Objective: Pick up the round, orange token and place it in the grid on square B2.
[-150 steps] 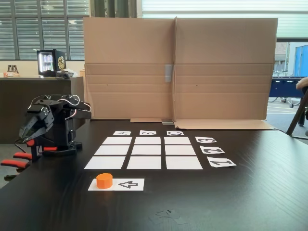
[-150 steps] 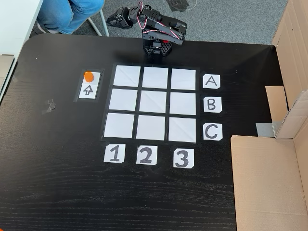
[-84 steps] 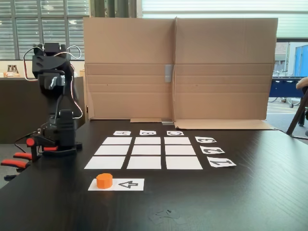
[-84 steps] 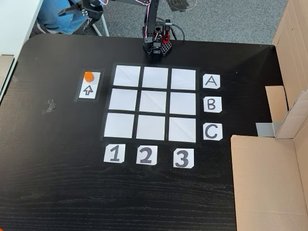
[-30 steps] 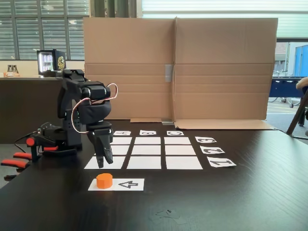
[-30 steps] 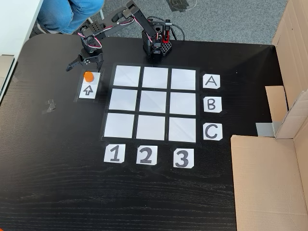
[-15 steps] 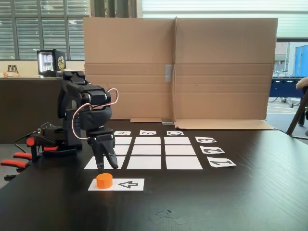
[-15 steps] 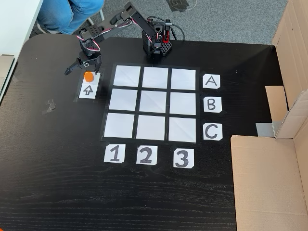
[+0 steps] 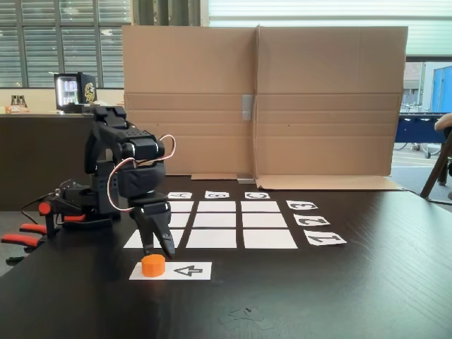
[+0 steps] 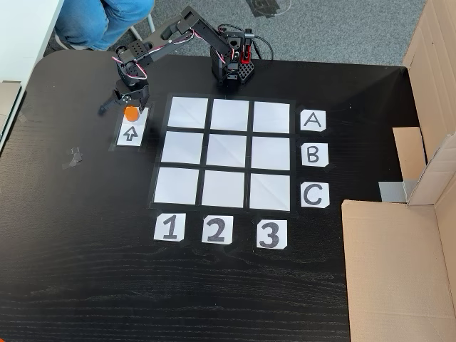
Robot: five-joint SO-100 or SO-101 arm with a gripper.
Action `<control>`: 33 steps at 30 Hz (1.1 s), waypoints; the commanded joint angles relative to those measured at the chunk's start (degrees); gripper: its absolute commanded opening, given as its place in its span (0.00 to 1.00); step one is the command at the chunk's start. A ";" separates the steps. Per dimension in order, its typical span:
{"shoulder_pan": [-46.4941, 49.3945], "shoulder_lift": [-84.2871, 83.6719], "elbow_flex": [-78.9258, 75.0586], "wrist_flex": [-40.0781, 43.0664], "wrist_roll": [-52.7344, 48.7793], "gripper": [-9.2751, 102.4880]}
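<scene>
The token [image 9: 153, 265] sits on the left end of a white strip [image 9: 185, 271] with a black arrow, low and left of centre in the side-on fixed view; in the top-down fixed view the token [image 10: 131, 112] lies at the upper end of that strip [image 10: 132, 132], in the upper left of the frame, just left of the grid [image 10: 229, 153]. The gripper [image 9: 159, 248] points down directly above the token, its tips just over the orange top and spread apart, holding nothing; in the top-down view the gripper [image 10: 125, 105] hangs over the token with one finger splayed out to the left. The arm's base [image 10: 230, 70] stands at the table's top edge in that view, above the grid's upper row. Square B2 [image 10: 229, 152], the centre cell, is bare, as are the eight cells around it. Label cards A, B, C run down the grid's right side and 1, 2, 3 along its bottom in the top-down view. Cardboard [image 9: 261, 99] stands across the back in the side-on view.
</scene>
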 commanded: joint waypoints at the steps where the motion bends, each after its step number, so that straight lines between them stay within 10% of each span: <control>1: -0.62 0.26 -1.67 -0.44 -0.70 0.08; 33: -6.86 26.28 -0.70 5.71 -9.49 0.08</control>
